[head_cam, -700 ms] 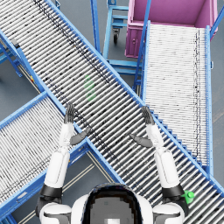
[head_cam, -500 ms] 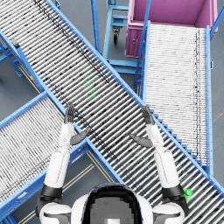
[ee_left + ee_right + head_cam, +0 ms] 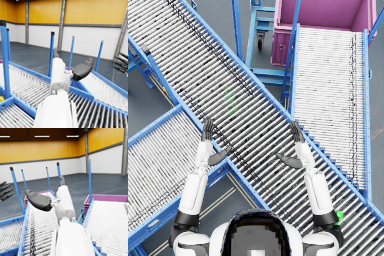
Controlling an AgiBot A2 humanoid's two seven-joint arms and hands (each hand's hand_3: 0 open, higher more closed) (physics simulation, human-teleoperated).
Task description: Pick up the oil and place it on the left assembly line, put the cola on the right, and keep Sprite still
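Head view, left hand (image 3: 208, 146): fingers spread, holding nothing, above grey roller conveyor with blue rails (image 3: 253, 131).
right hand (image 3: 297, 150): fingers spread, empty, above same conveyor.
small green object (image 3: 339, 216): on rollers beside right elbow; too small to identify.

A dark grey floor (image 3: 143, 105) lies under three blue-framed roller conveyors. A long conveyor (image 3: 193, 55) runs diagonally, with a left conveyor (image 3: 158, 160) beside it and a right conveyor (image 3: 328, 85) whose far end meets a pink bin (image 3: 328, 12). The hall's walls have a white lower band (image 3: 85, 41) and a yellow upper band (image 3: 95, 11). Strip lights (image 3: 43, 136) glow on the dark ceiling. Blue posts (image 3: 51, 53) stand upright along the conveyor edges.
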